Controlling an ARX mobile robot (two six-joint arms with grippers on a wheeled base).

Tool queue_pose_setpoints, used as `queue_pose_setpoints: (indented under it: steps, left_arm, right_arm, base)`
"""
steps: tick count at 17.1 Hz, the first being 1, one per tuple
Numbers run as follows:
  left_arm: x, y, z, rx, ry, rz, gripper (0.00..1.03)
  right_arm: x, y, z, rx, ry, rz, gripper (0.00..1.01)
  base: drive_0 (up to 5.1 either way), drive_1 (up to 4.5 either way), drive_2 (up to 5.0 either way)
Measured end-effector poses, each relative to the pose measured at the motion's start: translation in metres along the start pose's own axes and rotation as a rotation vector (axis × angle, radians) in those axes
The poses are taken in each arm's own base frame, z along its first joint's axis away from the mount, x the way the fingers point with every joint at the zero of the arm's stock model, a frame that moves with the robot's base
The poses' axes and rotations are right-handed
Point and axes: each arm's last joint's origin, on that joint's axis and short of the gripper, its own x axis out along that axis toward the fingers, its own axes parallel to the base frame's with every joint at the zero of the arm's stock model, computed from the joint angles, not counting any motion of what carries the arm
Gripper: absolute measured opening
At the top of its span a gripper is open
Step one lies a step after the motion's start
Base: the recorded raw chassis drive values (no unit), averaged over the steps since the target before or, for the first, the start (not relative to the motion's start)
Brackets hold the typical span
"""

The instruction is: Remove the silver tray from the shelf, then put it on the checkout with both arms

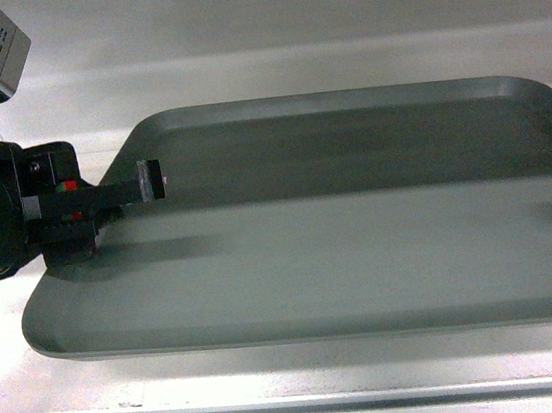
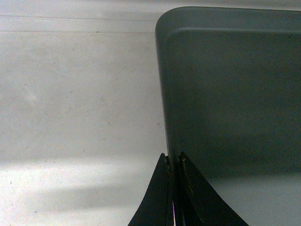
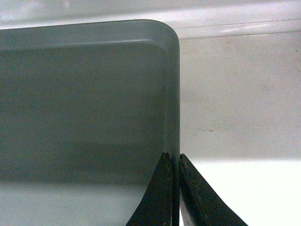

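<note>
Silver tray (image 1: pixel 359 226) is seen lying flat on the white shelf (image 1: pixel 278 388), not yet lifted. Its left rim is pinched between the closed fingers of the left gripper (image 2: pixel 174 162), its right rim likewise by the right gripper (image 3: pixel 172 162), presumably so that so wide a tray can be carried level.
</note>
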Motion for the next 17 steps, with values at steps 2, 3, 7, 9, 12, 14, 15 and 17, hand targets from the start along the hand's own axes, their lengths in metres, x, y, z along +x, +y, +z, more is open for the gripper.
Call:
queue_pose_setpoints:
  steps: [2,3,7,9,12,14,15,17]
  left_arm:
    - [0.0000,0.0000,0.0002,0.000,-0.001,0.000,0.03]
    - [0.0000,0.0000,0.0002,0.000,-0.001,0.000,0.03]
    - [0.0003,0.0004,0.0015,-0.002,-0.004,-0.001,0.03]
    - [0.0005,0.0004,0.0011,-0.002,-0.002,-0.001,0.03]
    - [0.0006,0.0002,0.0020,-0.002,-0.006,-0.003,0.03]
    - [0.0006,0.0001,0.0023,-0.003,-0.007,-0.005,0.03]
    - [0.0007,0.0005,0.0016,-0.002,0.000,-0.002,0.03]
    - [0.0007,0.0002,0.0024,-0.003,-0.006,-0.005,0.03]
  right_arm:
    - [0.0000,0.0000,0.0000,0.000,0.000,0.000,0.02]
    - [0.0000,0.0000,0.0000,0.000,0.000,0.000,0.02]
    - [-0.0001,0.0000,0.0003,0.000,-0.002,0.000,0.02]
    - [-0.0001,0.0000,0.0003,0.000,-0.002,0.000,0.02]
    - [-0.0008,0.0001,0.0013,0.000,-0.009,0.000,0.02]
    - [-0.0009,-0.0001,0.0012,0.001,-0.008,-0.001,0.02]
    - [-0.0009,0.0001,0.0009,0.000,-0.005,0.000,0.02]
    - [-0.0009,-0.0002,0.0010,0.001,-0.007,-0.002,0.02]
  base:
    - [0.0,0.00,0.0]
    - [0.0,0.00,0.0]
    - [0.0,0.00,0.0]
    - [0.2,-4.02,4.4]
    - [0.2,-4.05,4.3]
    - [0.0,-4.17,4.2]
    - [0.0,-4.18,4.2]
    - [0.0,-4.20,4.2]
